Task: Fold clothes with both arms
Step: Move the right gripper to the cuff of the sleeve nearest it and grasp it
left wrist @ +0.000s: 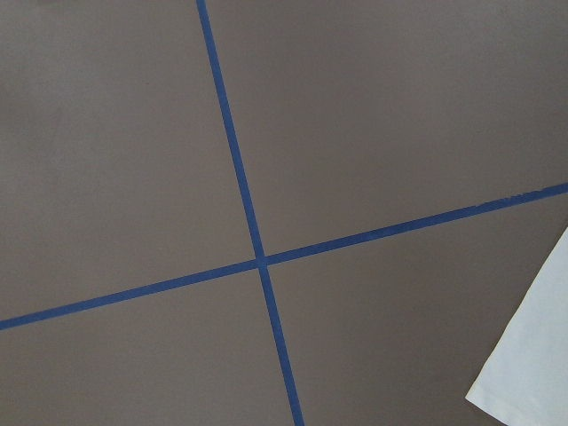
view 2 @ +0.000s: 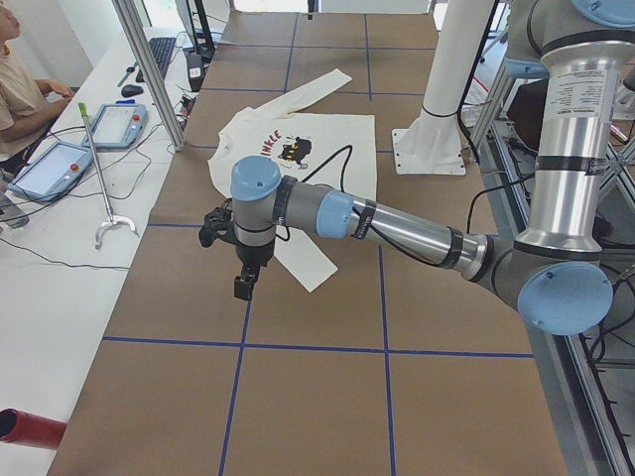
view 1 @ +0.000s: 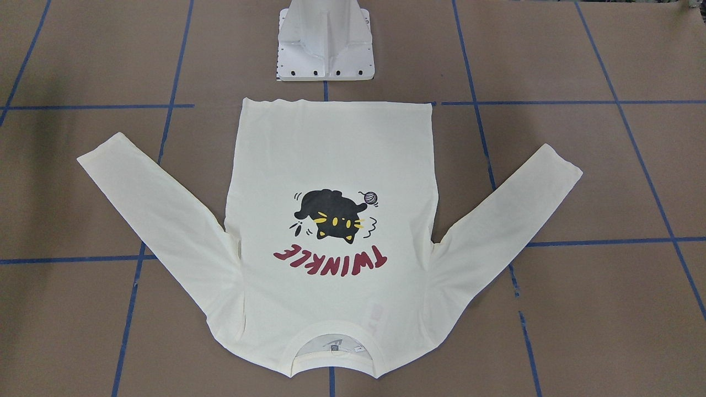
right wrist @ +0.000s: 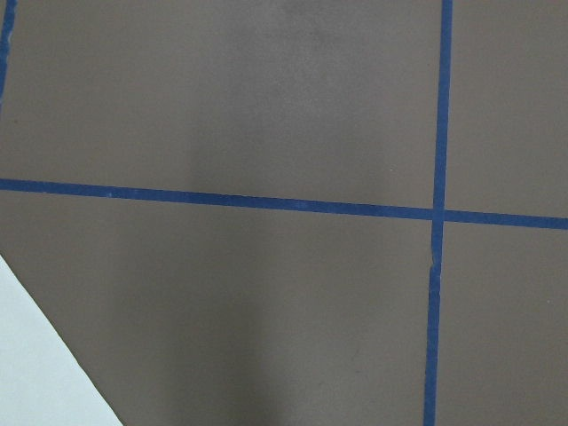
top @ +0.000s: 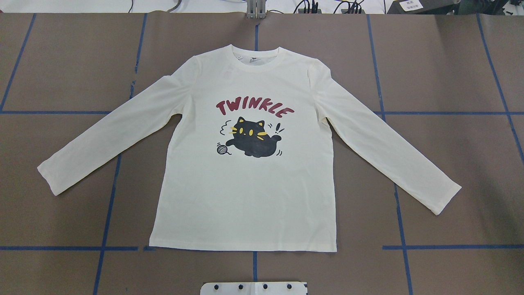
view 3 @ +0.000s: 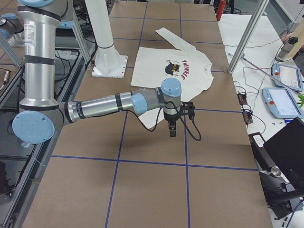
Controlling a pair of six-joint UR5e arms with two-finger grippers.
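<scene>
The cream long-sleeved T-shirt (top: 245, 196) lies flat and print side up on the brown table, sleeves spread out and down, collar away from the robot base; it also shows in the front-facing view (view 1: 331, 154). My left gripper (view 2: 243, 288) hangs above the table just outside the left sleeve's cuff (left wrist: 532, 364). My right gripper (view 3: 172, 130) hangs above the table just outside the right sleeve's cuff (right wrist: 35, 373). Both grippers show only in the side views, so I cannot tell whether they are open or shut. Neither touches the shirt.
The white pedestal base (view 1: 325, 44) stands at the shirt's hem side. Blue tape lines (top: 106, 205) grid the table. An operator (view 2: 15, 89) and teach pendants (view 2: 55, 169) are at the side bench beyond the table's far edge.
</scene>
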